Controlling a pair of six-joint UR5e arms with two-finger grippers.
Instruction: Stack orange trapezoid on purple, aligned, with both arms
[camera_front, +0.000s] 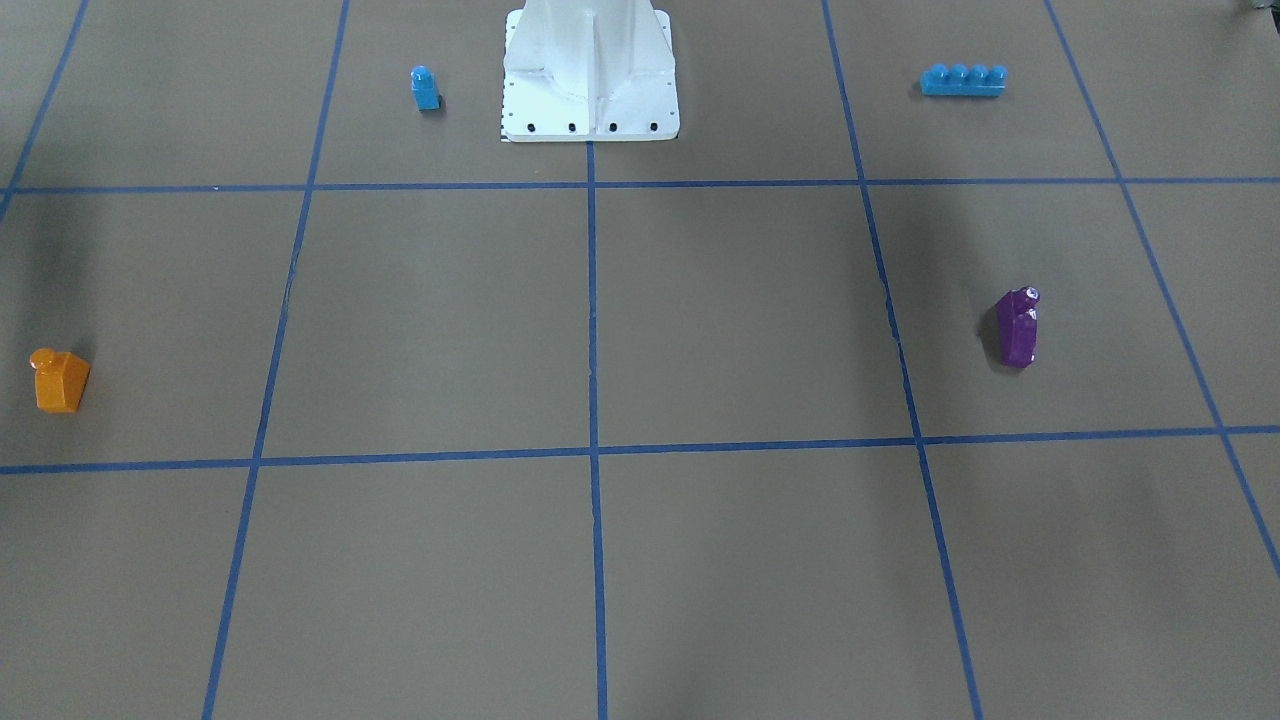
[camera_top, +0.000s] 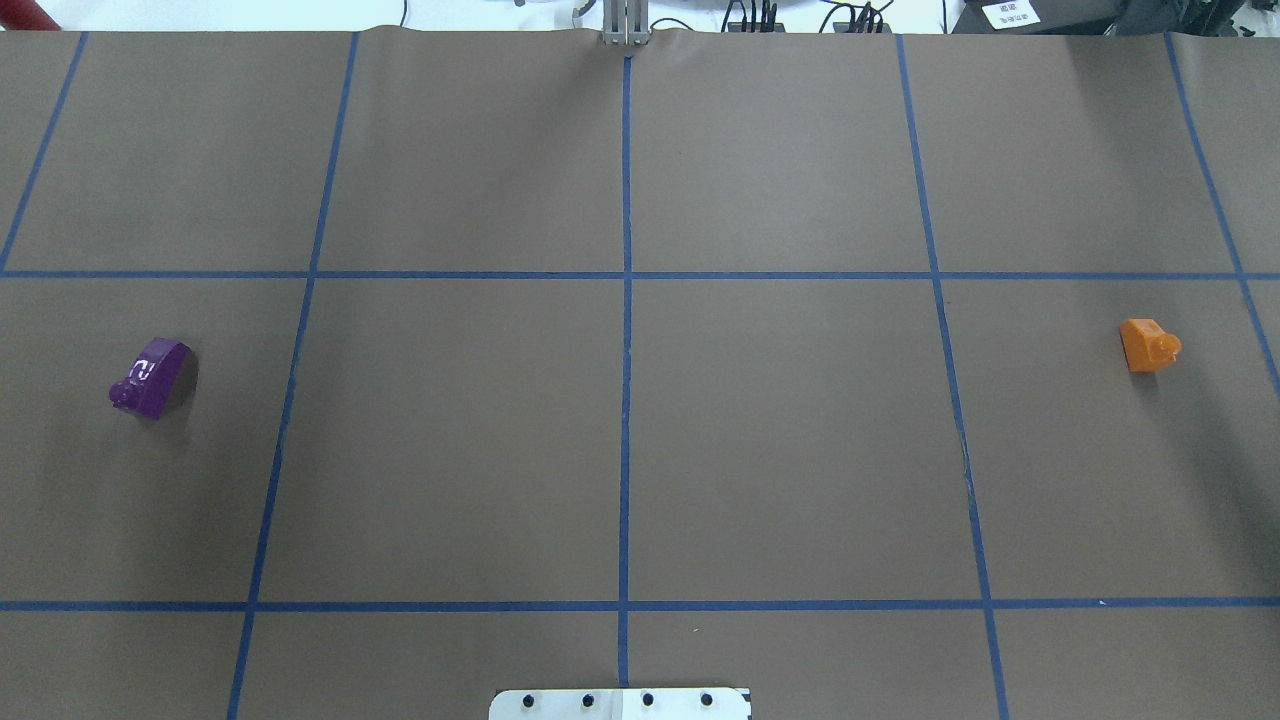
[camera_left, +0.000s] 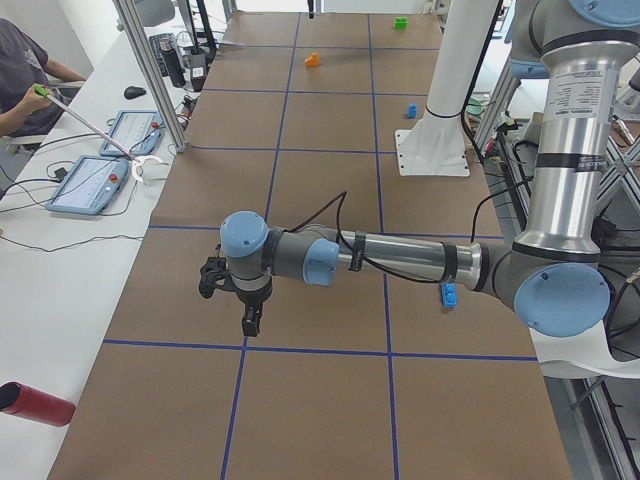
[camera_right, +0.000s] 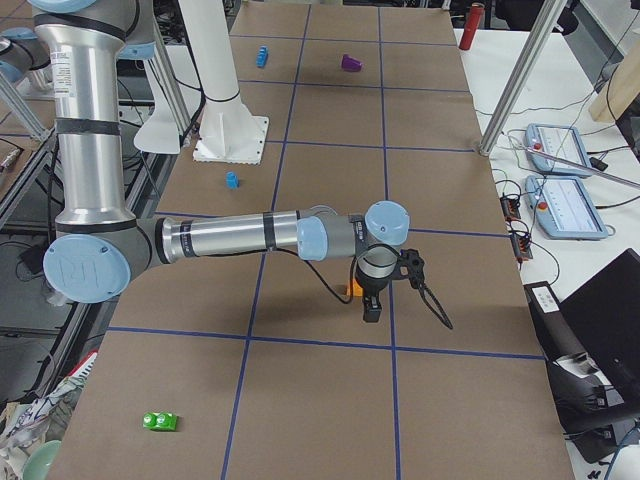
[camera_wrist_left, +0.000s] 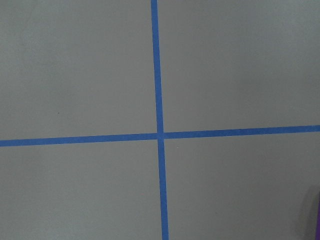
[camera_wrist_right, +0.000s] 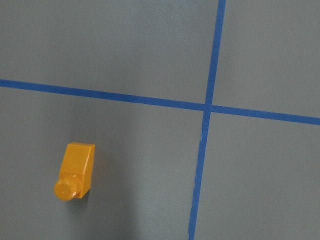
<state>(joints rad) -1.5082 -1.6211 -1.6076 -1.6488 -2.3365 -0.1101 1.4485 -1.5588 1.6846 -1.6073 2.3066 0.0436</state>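
Observation:
The orange trapezoid (camera_front: 60, 381) stands on the brown table on the robot's right side; it also shows in the overhead view (camera_top: 1148, 345) and the right wrist view (camera_wrist_right: 75, 171). The purple brick (camera_front: 1018, 327) lies on the robot's left side, also in the overhead view (camera_top: 150, 377). Both grippers show only in the side views. My right gripper (camera_right: 372, 305) hangs above the table right next to the orange trapezoid (camera_right: 354, 290). My left gripper (camera_left: 246, 312) hangs above the table; the purple brick is hidden there. I cannot tell whether either is open or shut.
A blue single-stud brick (camera_front: 425, 88) and a blue four-stud brick (camera_front: 962, 80) lie on either side of the white base mount (camera_front: 590, 80). A green brick (camera_right: 160, 421) lies near the table's right end. A red cylinder (camera_left: 35, 404) and control tablets (camera_left: 95, 185) sit on the operators' side.

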